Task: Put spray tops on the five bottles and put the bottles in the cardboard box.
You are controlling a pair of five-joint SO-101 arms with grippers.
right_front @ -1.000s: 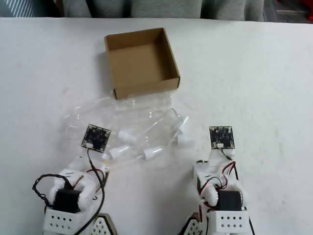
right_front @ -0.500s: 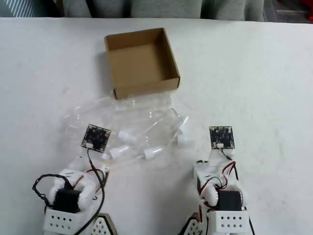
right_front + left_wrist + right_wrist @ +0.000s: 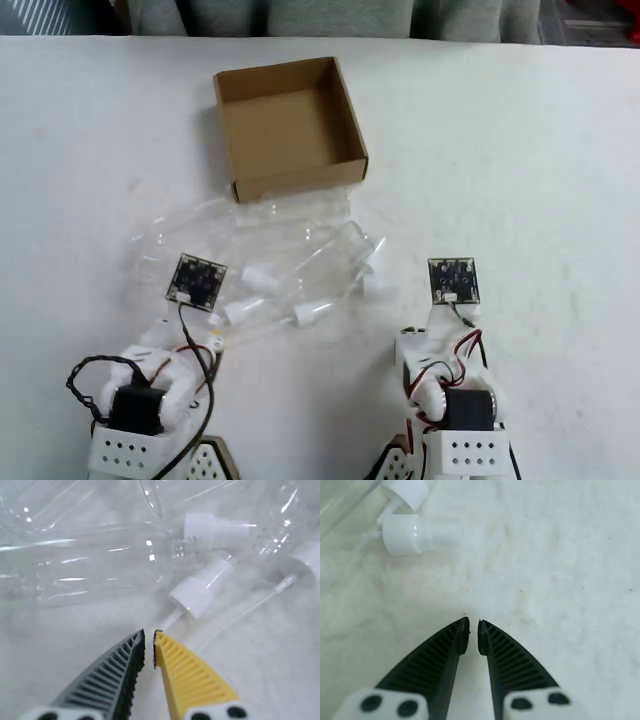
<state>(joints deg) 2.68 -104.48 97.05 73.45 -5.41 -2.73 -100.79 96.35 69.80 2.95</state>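
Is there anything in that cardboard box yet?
Empty: the cardboard box shows a bare brown floor; the bottles lie outside on the table.

Right gripper (image 3: 470, 629), black ribbed fingers almost together with nothing between them, over the white table (image 3: 560, 555), white spray top (image 3: 407, 531) lying beyond the tips, second spray top (image 3: 411, 490) just past it, clear bottle (image 3: 340, 507) alongside.

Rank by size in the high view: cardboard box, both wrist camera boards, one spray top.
Largest: cardboard box.
Next: left camera board and right camera board, which look alike.
Smallest: spray top.
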